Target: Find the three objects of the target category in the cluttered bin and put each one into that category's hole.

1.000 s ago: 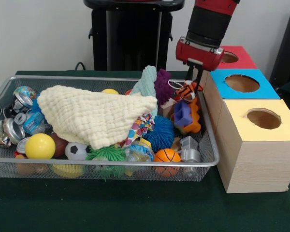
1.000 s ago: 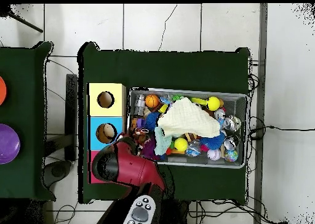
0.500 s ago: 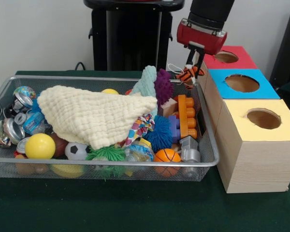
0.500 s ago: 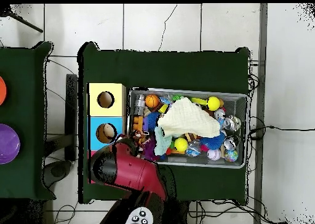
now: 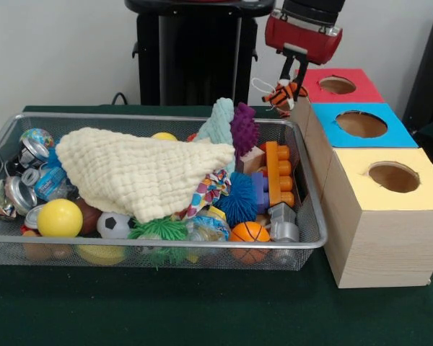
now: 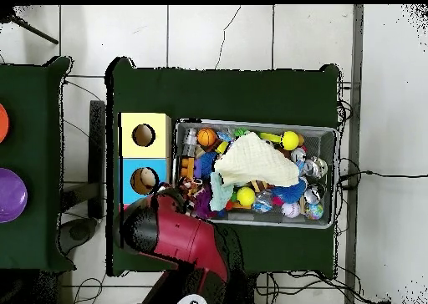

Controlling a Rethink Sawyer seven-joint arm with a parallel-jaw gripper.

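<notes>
My gripper [image 5: 291, 78] is shut on a small orange striped tiger toy [image 5: 282, 94]. It holds the toy in the air above the far right corner of the bin [image 5: 130, 117], just left of the red-topped box. The hole [image 5: 338, 85] in that red top is open and lies right of the toy. In the overhead view the red arm [image 6: 167, 234] covers the red box and the gripper. The bin [image 6: 336, 177] holds a cream cloth [image 5: 137, 173], balls, cans, building blocks and spiky toys.
A blue-topped box [image 5: 361, 124] and a yellow-topped box [image 5: 394, 176] stand in a row in front of the red one, right of the bin. The black pedestal [image 5: 195, 50] stands behind the bin. A purple spiky toy [image 5: 243, 128] sticks up near the toy.
My gripper has risen out of the bin with the tiger toy. The blocks under it have settled.
</notes>
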